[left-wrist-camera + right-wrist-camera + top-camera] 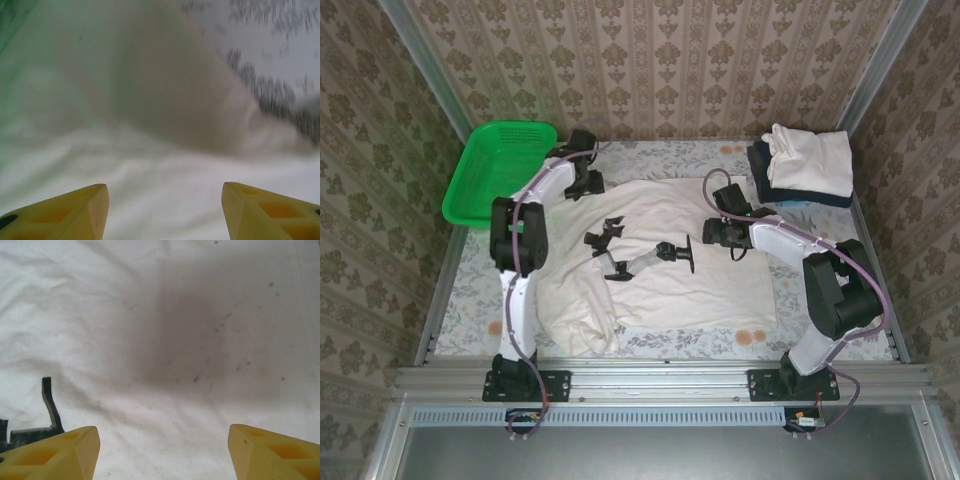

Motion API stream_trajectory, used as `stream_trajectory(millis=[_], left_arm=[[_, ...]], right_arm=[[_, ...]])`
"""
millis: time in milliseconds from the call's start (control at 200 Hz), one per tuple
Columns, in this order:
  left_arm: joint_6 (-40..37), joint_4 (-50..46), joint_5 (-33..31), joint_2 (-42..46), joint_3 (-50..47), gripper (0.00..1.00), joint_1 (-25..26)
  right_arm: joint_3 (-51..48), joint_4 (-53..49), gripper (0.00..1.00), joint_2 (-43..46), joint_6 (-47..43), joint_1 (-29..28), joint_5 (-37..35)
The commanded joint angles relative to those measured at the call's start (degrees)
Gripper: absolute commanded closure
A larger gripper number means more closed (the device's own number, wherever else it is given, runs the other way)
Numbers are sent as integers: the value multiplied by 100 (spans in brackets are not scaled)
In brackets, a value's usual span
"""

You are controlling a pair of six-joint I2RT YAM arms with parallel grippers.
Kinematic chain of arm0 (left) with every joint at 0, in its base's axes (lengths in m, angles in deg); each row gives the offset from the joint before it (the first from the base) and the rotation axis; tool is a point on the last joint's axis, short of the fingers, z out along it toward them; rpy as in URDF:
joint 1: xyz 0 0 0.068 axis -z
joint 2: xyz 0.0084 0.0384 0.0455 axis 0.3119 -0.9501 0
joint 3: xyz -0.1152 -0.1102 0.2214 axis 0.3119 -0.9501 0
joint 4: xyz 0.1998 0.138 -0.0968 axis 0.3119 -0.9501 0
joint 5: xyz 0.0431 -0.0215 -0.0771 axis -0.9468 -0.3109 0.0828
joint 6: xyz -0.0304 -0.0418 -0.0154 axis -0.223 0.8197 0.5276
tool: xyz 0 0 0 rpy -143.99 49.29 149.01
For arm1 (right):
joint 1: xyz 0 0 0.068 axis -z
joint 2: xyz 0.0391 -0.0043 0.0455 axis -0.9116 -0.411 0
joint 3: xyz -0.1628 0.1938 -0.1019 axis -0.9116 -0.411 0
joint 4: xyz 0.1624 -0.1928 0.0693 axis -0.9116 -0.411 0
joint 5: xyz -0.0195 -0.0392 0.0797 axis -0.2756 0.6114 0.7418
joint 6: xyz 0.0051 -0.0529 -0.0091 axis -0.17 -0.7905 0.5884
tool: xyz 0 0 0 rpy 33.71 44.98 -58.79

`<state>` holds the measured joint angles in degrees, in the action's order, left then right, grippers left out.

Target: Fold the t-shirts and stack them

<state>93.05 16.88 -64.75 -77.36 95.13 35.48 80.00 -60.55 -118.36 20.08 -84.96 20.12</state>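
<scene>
Overhead, the cream t-shirt point(660, 275) lies spread and wrinkled mid-counter point(720, 340), and the black shapes point(640, 255) on it are hard to identify (sharper from the right wrist). Folded shirts point(810, 165) are stacked at the far right corner. Left end effector point(162, 195), its view blurred, and right end effector point(162, 435) hover over the cloth with fingers apart, gripping nothing.

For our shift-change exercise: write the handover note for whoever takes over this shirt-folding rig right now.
Left gripper: open, over the spread cream t-shirt near its far-left edge.
Right gripper: open, above the same shirt's right side.
Done: folded cream t-shirt lies on the folded navy t-shirt at far right.
To do: fold the spread shirt, add it to that stack.
</scene>
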Motion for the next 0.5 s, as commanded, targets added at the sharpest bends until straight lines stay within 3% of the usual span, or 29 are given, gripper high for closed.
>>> stream_trajectory(millis=[0,120,345,370,435,495], left_arm=[[296,-332,-279,-682,1209,36,-103],[597,-126,-220,-1277,1994,34,-167],[726,-132,-352,-1646,1948,38,-178],[742,-161,-340,-1675,1948,42,-197],[726,-87,-225,-1691,1955,66,-214],[682,77,-82,-1622,2010,80,-214]], right_arm=[[-138,88,30,-98,26,-7,179],[-272,204,30,-102,58,-3,344],[-539,352,30,-4,106,-3,441],[-531,336,30,-10,92,-4,437],[-499,302,30,-28,70,-3,451],[-482,328,30,-16,61,-3,481]])
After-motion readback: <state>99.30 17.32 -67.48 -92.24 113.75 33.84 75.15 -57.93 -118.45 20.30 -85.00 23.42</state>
